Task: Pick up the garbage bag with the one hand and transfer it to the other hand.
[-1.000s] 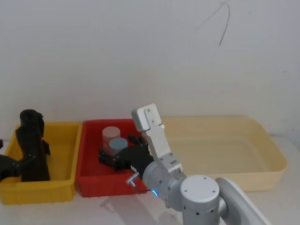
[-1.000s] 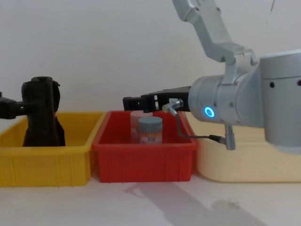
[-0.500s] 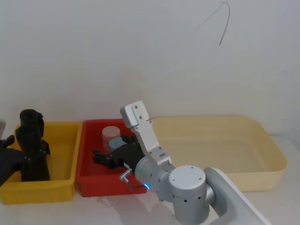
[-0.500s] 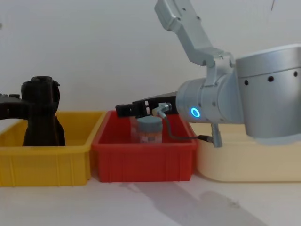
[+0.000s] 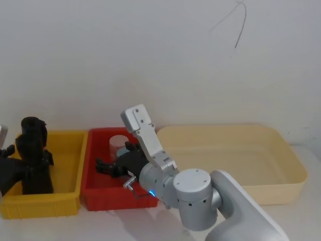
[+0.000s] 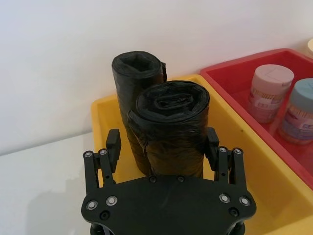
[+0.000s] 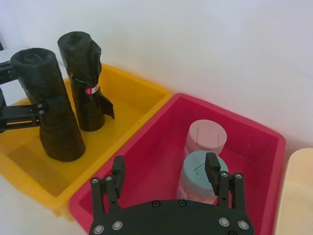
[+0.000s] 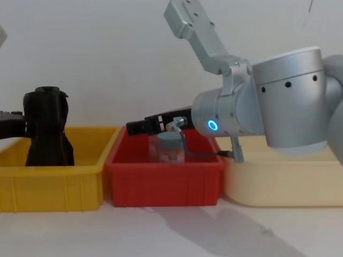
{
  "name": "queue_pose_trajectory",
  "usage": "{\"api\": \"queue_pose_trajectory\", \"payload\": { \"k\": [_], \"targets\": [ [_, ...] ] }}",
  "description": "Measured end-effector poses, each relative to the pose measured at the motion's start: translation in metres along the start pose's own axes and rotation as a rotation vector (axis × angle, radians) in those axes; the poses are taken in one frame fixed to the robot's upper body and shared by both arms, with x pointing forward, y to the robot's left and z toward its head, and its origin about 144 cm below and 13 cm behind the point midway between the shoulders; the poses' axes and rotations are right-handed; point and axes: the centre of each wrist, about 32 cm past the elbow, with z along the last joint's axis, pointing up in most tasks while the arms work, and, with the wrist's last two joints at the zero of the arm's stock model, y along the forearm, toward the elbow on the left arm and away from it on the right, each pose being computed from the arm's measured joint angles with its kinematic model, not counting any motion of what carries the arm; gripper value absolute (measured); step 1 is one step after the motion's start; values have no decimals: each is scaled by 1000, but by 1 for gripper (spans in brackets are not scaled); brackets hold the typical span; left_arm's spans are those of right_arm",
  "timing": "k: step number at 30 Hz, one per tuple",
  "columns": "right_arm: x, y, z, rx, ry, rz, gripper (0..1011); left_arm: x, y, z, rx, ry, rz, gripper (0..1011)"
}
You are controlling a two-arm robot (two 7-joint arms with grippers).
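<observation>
- Far left, the left claw (image 6: 162, 143) sat at the yellow bin (image 8: 53, 184). Its fingers (image 6: 113, 146) were apart and straddled the garbage bag (image 6: 171, 122) at about mid-height. A sliver of gap showed on one side, so I judged it not yet clamped.
- The garbage bag stood inside that yellow bin, upright, with its long axis vertical and its rolled end pointing straight up.
- Right behind it on the wall side, touching or very nearly, stood a second black bundle (image 7: 85, 83) with a small red mark, also upright.
- Trouble could start here: a closing claw might catch that neighbour and drag or topple it. The soft film could also squash and let the roll slide out on the lift.
- A grip at mid-height would leave little free length, so the two claws might clash at the handover.
- Next along was the red bin (image 8: 161, 184), holding a pink jar (image 7: 205, 137) and a blue-grey jar (image 7: 195, 169), both upright and side by side.
- The right claw (image 7: 164, 169) hovered over the red bin just above those jars, with its fingers spread wide, empty, and aimed toward the yellow bin.
- The danger there was a low sweep leftward, which could clip a jar lid or the bin wall.
- Far right, the cream tray (image 8: 278, 182) sat on the white worktop (image 8: 161, 230), with nothing going on there.
</observation>
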Motion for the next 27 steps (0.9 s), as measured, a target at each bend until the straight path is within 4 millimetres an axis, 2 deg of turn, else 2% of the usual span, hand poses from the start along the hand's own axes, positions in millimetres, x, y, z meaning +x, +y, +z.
{"api": "queue_pose_trajectory", "payload": {
  "k": [27],
  "targets": [
    [24, 29, 4, -40, -56, -33, 1004, 1, -6, -1, 4, 10, 15, 1001]
  ]
}}
